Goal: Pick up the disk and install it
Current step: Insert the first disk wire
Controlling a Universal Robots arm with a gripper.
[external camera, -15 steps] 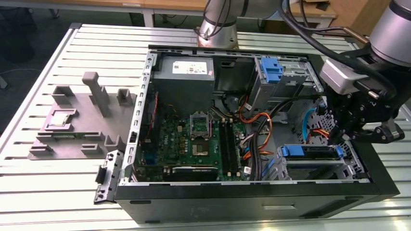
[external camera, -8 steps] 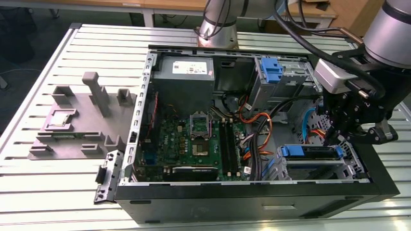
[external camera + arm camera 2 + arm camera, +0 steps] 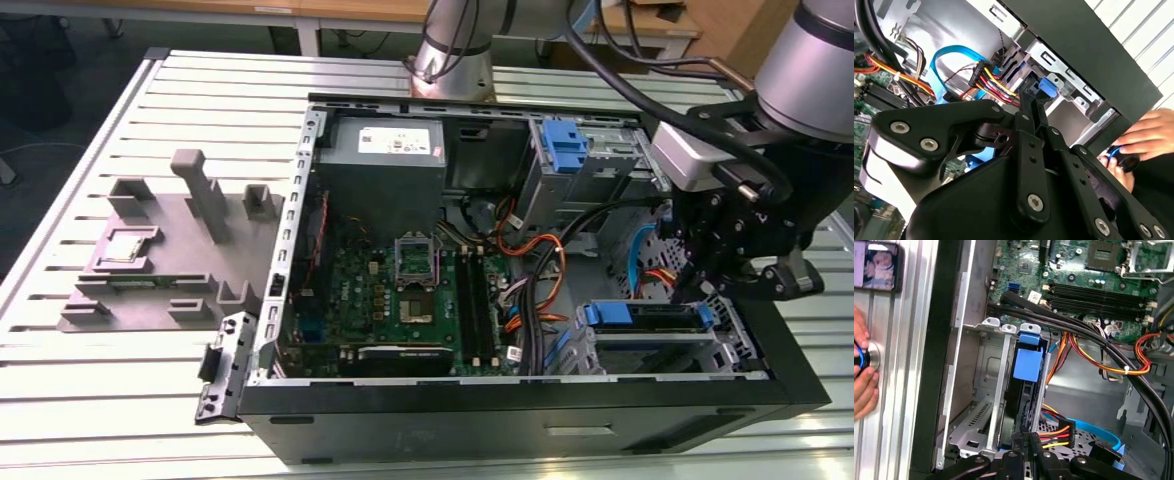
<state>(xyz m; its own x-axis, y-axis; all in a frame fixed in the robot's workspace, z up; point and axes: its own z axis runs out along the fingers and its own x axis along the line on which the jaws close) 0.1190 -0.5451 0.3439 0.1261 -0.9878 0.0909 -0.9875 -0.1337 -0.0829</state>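
One disk [image 3: 1026, 365] sits slotted in the drive cage, just beyond the gripper [image 3: 1026, 440], whose fingers look nearly closed, seemingly on something thin.

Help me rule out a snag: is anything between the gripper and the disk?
Nothing visible. The gripper is right at the disk in the drive cage; a cable plug lies close beside, not between.

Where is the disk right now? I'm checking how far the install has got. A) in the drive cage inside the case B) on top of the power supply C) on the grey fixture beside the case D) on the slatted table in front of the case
A: the blue-framed disk sits in the metal drive cage inside the case, with the gripper right at it.
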